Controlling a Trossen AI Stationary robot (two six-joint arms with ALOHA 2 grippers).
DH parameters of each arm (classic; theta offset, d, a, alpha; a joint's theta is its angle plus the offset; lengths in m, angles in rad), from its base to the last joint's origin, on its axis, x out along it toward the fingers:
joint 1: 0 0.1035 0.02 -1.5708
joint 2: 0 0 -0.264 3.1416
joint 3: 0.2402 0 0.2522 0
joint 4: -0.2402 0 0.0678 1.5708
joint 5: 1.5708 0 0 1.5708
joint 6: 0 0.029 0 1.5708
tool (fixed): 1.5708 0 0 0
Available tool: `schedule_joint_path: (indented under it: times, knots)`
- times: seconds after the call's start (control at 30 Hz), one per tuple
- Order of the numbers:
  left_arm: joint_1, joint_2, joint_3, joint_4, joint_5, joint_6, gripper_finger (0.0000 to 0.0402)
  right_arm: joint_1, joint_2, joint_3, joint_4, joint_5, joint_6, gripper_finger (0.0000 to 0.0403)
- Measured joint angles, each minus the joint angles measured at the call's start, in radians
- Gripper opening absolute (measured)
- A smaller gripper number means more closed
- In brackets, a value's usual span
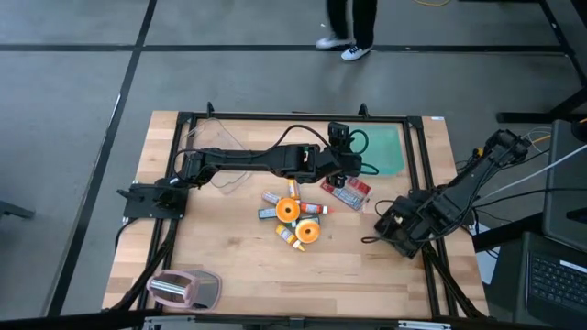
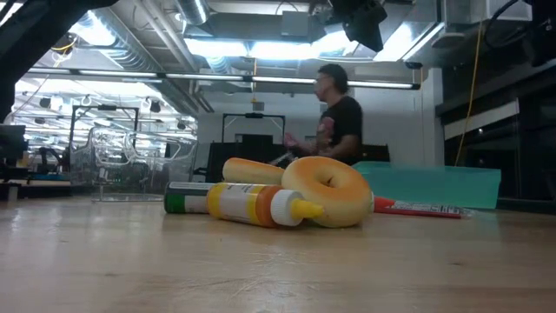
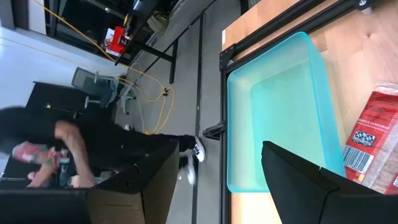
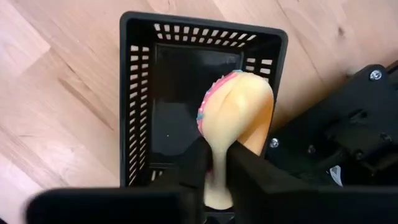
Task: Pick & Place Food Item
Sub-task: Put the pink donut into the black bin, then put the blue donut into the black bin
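So the right gripper point(image 4: 217, 180) is hanging over the black slotted basket point(image 4: 140, 93) at the table's right edge, and it's got a doughnut point(image 4: 233, 130) with pink icing pinched between its fingers, edge-on, dangling above the basket's open mouth. The step in hand looks like the drop. To do it well I'd keep the doughnut centred over the floor of the basket, not the wall on the arm's side, which it sits pretty close to. Spread the fingers fully before pulling up, since that soft toy could cling to a pad.

The left gripper point(image 1: 341, 139) waits out over the far middle of the table near the teal tray point(image 3: 280, 112), fingers partly open with nothing between them.

Hard to make out: from above, the right arm covers the basket completely, so only the wrist camera shows it. The pile in the middle, with two more doughnuts and a mustard bottle point(image 2: 261, 205), overlaps a lot, so I can't count the items. The person point(image 2: 337, 117) behind the table is partly hidden too.
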Motion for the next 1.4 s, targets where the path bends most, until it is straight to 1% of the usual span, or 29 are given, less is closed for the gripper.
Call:
schedule_joint_path:
  times: [0.17,0.23,0.33,0.53,0.6,0.7,0.73,0.8,0.9,1.0,1.07,1.1,1.17,1.23,1.27,1.3,1.33,1.4]
  knots:
    - [0.000,0.000,0.000,0.000,0.005,-0.001,0.0223,0.000,0.000,0.000,0.000,-0.009,0.003,0.0158]
    - [0.000,0.000,0.000,0.000,0.016,-0.004,0.0223,0.000,0.000,0.000,-0.001,-0.010,0.003,0.0182]
    - [0.000,0.000,0.000,0.000,0.025,-0.010,0.0223,0.000,0.000,0.000,0.000,-0.010,0.003,0.0203]
    - [0.000,0.000,0.000,0.000,0.024,-0.010,0.0223,0.000,0.000,0.000,0.000,0.000,0.003,0.0210]
    - [0.000,0.000,0.000,0.000,0.009,0.005,0.0223,0.000,0.000,0.000,0.002,0.035,0.003,0.0207]
    - [0.005,-0.014,-0.001,-0.020,-0.008,0.015,0.0223,0.000,0.000,0.000,0.033,0.127,0.001,0.0203]
    - [0.011,-0.028,-0.001,-0.024,0.009,0.006,0.0223,0.000,-0.002,0.000,0.054,0.164,-0.008,0.0202]
    - [0.027,-0.073,-0.001,-0.047,0.080,-0.042,0.0223,0.000,-0.007,0.006,0.101,0.240,-0.045,0.0201]
    - [0.054,-0.164,0.000,-0.062,0.266,-0.140,0.0223,0.000,-0.007,0.065,0.138,0.370,-0.130,0.0201]
    - [0.072,-0.251,0.000,-0.066,0.499,-0.250,0.0223,0.001,-0.008,0.152,0.163,0.528,-0.258,0.0201]
    - [0.083,-0.302,0.000,-0.082,0.638,-0.308,0.0223,0.010,-0.008,0.212,0.214,0.668,-0.389,0.0201]
    - [0.084,-0.327,-0.008,-0.079,0.689,-0.331,0.0223,0.021,-0.009,0.235,0.257,0.749,-0.475,0.0201]
    - [0.081,-0.374,-0.034,-0.082,0.760,-0.363,0.0223,0.048,-0.009,0.265,0.399,0.922,-0.688,0.0201]
    - [0.065,-0.418,-0.075,-0.081,0.791,-0.378,0.0223,0.079,-0.009,0.273,0.591,1.059,-0.944,0.0201]
    - [0.053,-0.440,-0.106,-0.078,0.795,-0.383,0.0223,0.092,-0.009,0.273,0.688,1.103,-1.072,0.0201]
    - [0.039,-0.461,-0.139,-0.067,0.796,-0.384,0.0223,0.104,-0.009,0.273,0.778,1.123,-1.182,0.0201]
    - [0.024,-0.484,-0.180,-0.048,0.796,-0.383,0.0223,0.113,-0.009,0.273,0.863,1.119,-1.286,0.0201]
    - [-0.004,-0.534,-0.280,0.019,0.793,-0.380,0.0223,0.126,-0.009,0.273,1.009,1.060,-1.445,0.0201]
